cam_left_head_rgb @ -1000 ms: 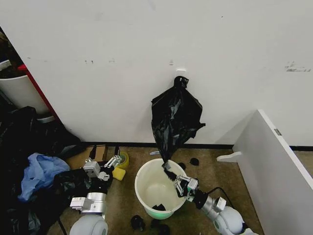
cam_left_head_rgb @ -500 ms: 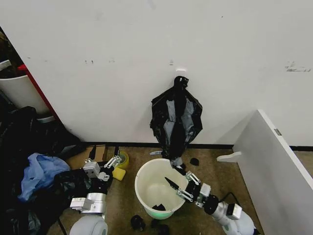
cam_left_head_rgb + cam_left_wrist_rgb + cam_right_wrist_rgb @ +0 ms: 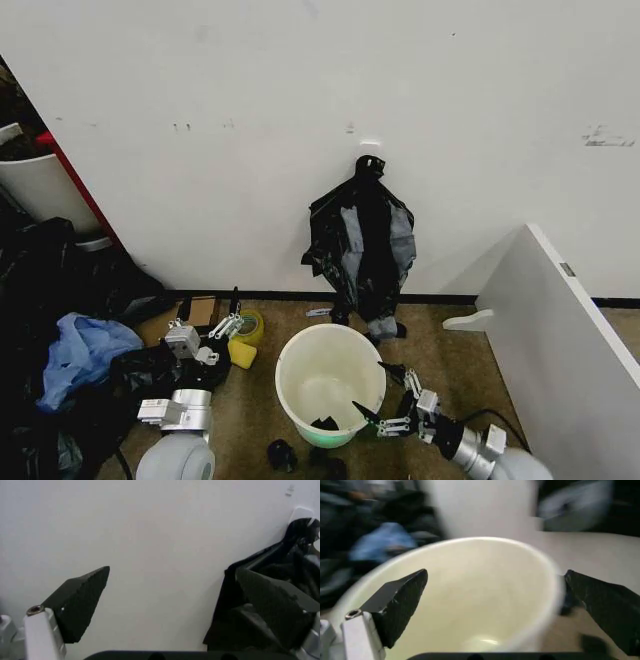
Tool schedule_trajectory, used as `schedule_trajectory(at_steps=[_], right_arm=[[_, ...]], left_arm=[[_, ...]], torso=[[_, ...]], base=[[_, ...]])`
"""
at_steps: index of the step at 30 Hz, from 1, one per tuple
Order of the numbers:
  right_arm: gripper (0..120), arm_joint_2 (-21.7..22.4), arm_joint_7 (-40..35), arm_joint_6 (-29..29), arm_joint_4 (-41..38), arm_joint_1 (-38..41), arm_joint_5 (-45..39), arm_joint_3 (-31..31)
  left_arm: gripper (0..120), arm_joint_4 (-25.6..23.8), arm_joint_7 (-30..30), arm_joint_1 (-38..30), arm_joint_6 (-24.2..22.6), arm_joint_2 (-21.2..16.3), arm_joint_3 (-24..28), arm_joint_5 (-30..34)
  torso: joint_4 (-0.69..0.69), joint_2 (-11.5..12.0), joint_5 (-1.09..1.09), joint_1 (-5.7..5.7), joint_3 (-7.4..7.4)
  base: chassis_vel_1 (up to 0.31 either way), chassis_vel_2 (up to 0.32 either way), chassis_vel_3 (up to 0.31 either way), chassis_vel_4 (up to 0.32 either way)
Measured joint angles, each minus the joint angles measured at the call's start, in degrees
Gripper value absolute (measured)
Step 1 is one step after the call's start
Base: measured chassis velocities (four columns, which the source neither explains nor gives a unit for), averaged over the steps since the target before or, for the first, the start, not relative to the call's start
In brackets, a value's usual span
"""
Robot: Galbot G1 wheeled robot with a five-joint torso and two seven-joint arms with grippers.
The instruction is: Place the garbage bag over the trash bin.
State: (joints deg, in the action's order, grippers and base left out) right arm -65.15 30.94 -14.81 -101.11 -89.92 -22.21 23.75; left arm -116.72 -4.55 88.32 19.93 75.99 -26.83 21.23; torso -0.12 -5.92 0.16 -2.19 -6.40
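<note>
Two grippers sat spread, empty: right gripper (image 3: 388, 400) at trash bin (image 3: 322, 345) 4 o'clock, left gripper (image 3: 222, 322) at 9. Garbage bag (image 3: 362, 250) hung at 12, ungrasped; reaching risked tipping bin.

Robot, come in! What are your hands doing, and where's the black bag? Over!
Right gripper open, beside the trash bin rim. Left gripper open, raised near the yellow tape roll. Garbage bag hangs on the wall above the bin, not on it.
</note>
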Motion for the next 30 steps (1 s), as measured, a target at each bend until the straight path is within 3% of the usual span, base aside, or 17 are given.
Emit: schedule_trajectory(at_steps=[2, 3, 6, 12, 18, 30], right_arm=[[100, 0.2, -11.3, 0.9, -2.0, 0.5, 0.2, -1.6], [100, -0.5, -26.6, 1.5, -4.0, 3.4, -0.9, -4.1], [100, -2.8, -35.8, 0.8, -2.1, 9.3, -0.3, -5.2], [100, -8.0, -34.4, -5.3, 2.4, 16.5, 8.2, -5.2], [99, -10.4, -34.9, -3.9, 3.2, 19.7, 13.1, -7.0], [54, -12.8, -42.1, 3.5, 5.3, 24.0, 19.2, -9.0]], left_arm=[[100, -0.1, 0.0, -0.3, -0.1, 0.0, 0.0, 0.3], [100, 0.0, 0.0, -0.5, -0.1, 0.0, 0.0, 0.4], [100, 0.9, 0.0, -0.3, 0.0, 0.0, -0.2, 0.4], [100, 1.2, -0.1, -0.2, -0.7, -0.6, -0.6, 0.0], [100, 1.2, -0.1, -0.1, -0.9, -0.2, -0.6, -0.5], [100, 1.1, -0.5, 0.5, -0.4, 1.3, -0.3, -1.8]], torso=[[-0.01, 0.0, -0.01, 0.0, 0.0], [0.0, 0.0, -0.01, 0.0, 0.0], [0.02, 0.0, -0.02, 0.0, 0.0], [0.02, 0.0, -0.01, -0.01, -0.01], [0.01, 0.0, -0.01, -0.01, -0.01], [0.0, 0.0, 0.0, -0.01, 0.0]], base=[[0.0, 0.0, 0.0, 0.0], [0.0, 0.0, 0.0, 0.0], [0.0, 0.0, 0.0, 0.0], [0.0, 0.0, 0.0, 0.0], [0.0, 0.0, 0.0, 0.0], [0.0, 0.0, 0.0, 0.0]])
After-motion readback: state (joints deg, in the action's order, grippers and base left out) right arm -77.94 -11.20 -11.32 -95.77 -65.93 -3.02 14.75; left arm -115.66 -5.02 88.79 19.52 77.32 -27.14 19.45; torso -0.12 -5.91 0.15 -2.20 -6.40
